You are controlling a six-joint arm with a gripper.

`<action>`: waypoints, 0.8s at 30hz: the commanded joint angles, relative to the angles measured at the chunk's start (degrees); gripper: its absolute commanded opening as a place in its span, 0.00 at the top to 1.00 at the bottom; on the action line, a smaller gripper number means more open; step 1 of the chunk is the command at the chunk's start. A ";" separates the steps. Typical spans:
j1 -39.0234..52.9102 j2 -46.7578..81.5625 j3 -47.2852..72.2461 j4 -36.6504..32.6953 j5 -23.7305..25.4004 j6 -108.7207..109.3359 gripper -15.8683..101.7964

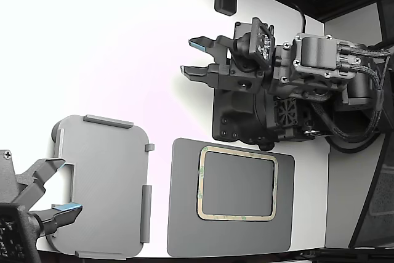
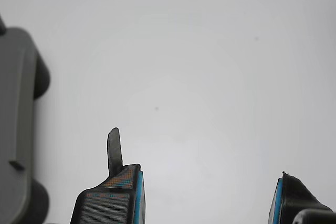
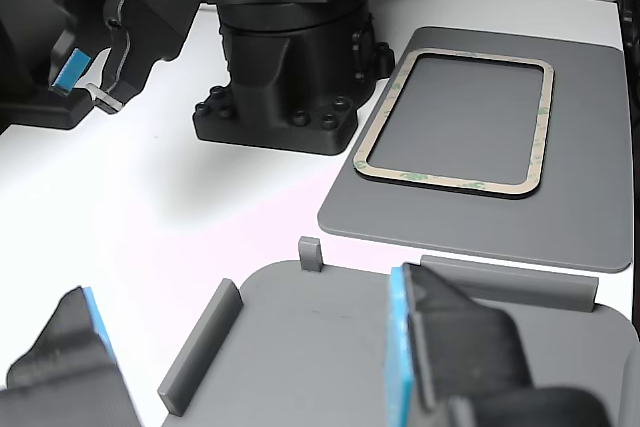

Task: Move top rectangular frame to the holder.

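The pincer (image 1: 192, 58) hung wide and empty over the desk (image 1: 111, 41); the frame (image 1: 237, 183) lay well apart from it, flat on the mat (image 1: 184, 214). The holder (image 1: 101, 186) sat just beside the mat, on the side away from the arm's base.

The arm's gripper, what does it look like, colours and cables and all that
The gripper has black ribbed fingers lined with blue pads, plus a thin grey tab on one tip. Its body is dark grey with silver screws, and black cables run from the wrist.

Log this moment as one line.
gripper: open, empty | tan rectangular frame: on dark grey mat | light grey plastic holder: empty
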State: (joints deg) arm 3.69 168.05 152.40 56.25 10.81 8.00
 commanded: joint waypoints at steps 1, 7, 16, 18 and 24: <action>-0.70 1.23 -1.32 -0.44 -0.44 -0.35 0.02; -0.70 1.23 -1.32 -0.26 -0.35 -0.26 0.02; -0.70 1.23 -2.81 0.00 0.35 0.18 0.02; -0.70 1.23 -2.90 0.09 0.35 0.26 0.02; -0.88 0.09 -4.66 0.00 3.25 2.20 0.02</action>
State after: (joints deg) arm 3.69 168.05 150.91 56.87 13.62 10.11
